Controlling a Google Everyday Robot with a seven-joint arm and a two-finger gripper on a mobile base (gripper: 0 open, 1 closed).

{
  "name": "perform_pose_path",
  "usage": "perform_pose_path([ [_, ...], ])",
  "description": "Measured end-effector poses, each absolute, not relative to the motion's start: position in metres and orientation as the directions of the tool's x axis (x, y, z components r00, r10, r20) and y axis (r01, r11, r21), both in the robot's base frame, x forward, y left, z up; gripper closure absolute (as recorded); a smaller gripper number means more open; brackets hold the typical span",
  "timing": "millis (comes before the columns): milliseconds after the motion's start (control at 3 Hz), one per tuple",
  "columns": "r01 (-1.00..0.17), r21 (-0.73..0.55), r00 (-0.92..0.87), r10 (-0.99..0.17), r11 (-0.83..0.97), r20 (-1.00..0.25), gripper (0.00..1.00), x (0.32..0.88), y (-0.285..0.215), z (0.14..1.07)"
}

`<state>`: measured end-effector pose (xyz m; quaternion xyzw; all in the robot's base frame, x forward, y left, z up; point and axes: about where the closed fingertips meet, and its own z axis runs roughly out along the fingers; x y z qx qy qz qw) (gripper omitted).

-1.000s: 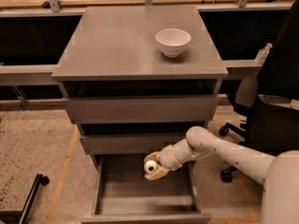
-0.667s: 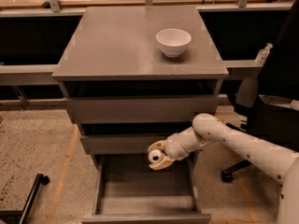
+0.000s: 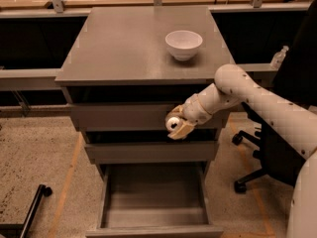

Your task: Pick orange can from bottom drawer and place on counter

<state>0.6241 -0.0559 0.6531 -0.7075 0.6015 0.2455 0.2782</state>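
Observation:
My gripper (image 3: 177, 124) is shut on the orange can (image 3: 174, 123), whose silver top faces the camera. It holds the can in the air in front of the top drawer, above the open bottom drawer (image 3: 154, 221) and below the edge of the grey counter (image 3: 124, 43). The bottom drawer is pulled out and shows nothing inside. My white arm reaches in from the right.
A white bowl (image 3: 184, 44) stands on the right side of the counter. A black office chair (image 3: 277, 148) is at the right beside my arm. A clear bottle (image 3: 279, 56) sits on the ledge behind. A black caster leg (image 3: 34, 202) lies on the floor at the lower left.
My gripper has lifted the orange can up out of the bottom drawer, from drawer level to in front of the top drawer.

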Motion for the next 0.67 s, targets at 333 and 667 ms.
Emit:
perform_pose_path([
  [333, -0.988, -0.097, 0.156, -0.714, -0.122, -0.682, 1.00, 0.6236, -0.0554, 0.6524],
  [667, -0.987, -0.094, 0.162, -0.721, -0.134, -0.674, 1.00, 0.6257, -0.0532, 0.6546],
])
